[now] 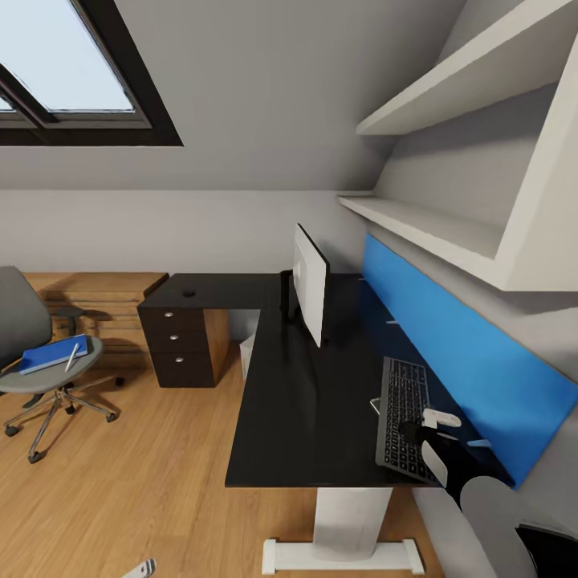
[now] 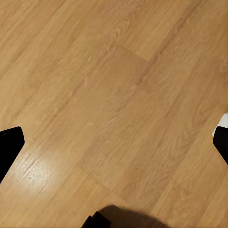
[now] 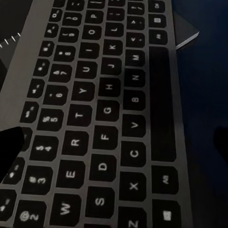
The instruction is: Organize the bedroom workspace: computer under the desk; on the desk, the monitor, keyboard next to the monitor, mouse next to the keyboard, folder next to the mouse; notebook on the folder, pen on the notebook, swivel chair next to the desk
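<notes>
The black-topped desk (image 1: 281, 417) carries the monitor (image 1: 310, 293), seen edge-on, and the keyboard (image 1: 404, 419) (image 3: 95, 118) by the blue back panel. My right gripper (image 1: 429, 440) (image 3: 114, 142) hovers open just over the keys, holding nothing. A dark flat notebook (image 3: 187, 31) pokes out from under the keyboard's far end. At the left, the grey swivel chair (image 1: 20, 321) holds the blue folder (image 1: 50, 354) with the white pen (image 1: 72, 357) on it. A pale computer (image 1: 247, 355) stands under the desk. My left gripper (image 2: 114, 142) is open over bare floor.
A black three-drawer unit (image 1: 178, 345) closes off the desk's far left end. A wooden drawer chest (image 1: 104, 309) stands behind the chair. White wall shelves (image 1: 449, 233) overhang the desk's back edge. Wooden floor (image 1: 144, 482) stretches between chair and desk.
</notes>
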